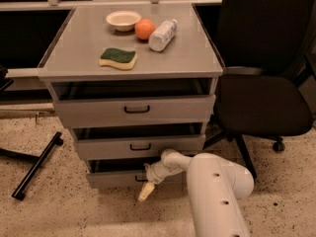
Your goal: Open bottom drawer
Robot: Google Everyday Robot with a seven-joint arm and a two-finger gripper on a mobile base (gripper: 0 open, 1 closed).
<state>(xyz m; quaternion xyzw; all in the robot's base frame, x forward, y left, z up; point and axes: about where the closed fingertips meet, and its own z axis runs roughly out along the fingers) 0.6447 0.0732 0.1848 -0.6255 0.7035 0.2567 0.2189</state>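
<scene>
Gripper (144,191) points downward at front of bottom drawer (111,179).

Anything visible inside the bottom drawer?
Only a dark gap shows above the grey metal bottom drawer front; any contents are hidden by the mid-sized grey drawer overhead. The tool sits at the bottom drawer's front.
</scene>
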